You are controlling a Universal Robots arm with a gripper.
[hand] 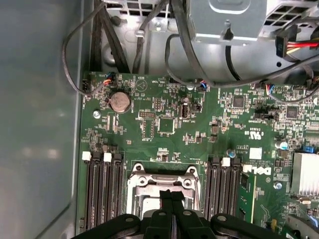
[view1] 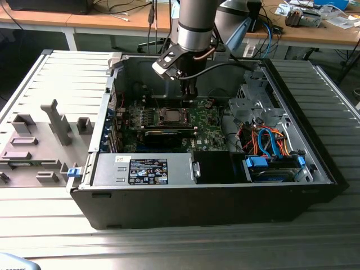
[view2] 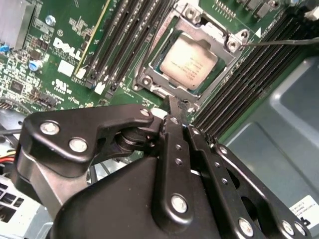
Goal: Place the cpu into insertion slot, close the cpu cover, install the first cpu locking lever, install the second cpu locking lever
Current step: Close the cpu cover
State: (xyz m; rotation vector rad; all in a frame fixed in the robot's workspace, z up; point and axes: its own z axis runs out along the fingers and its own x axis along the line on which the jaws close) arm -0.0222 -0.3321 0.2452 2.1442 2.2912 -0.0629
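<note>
The cpu (view2: 188,60) lies flat in the insertion slot (view2: 149,79), its beige face showing through the window of the silvery cpu cover (view2: 219,35), which lies down over it. A thin metal locking lever (view2: 284,42) sticks out from one corner of the socket, raised off the board. My gripper (view2: 173,105) is shut with nothing between its fingers, its tips just beside the socket's edge. In the first wrist view the gripper (hand: 171,195) hangs over the insertion slot (hand: 144,185). In the exterior view the gripper (view1: 190,97) hovers just behind the insertion slot (view1: 169,116) inside the open computer case (view1: 197,194).
Black memory slots (hand: 102,194) flank the socket on both sides. A heatsink (hand: 306,174) stands on the green board (hand: 164,107), and cables (hand: 174,30) hang near the case wall. Drive bays with blue and orange cables (view1: 270,143) fill the exterior view's right. A grey board with upright holders lies at its left.
</note>
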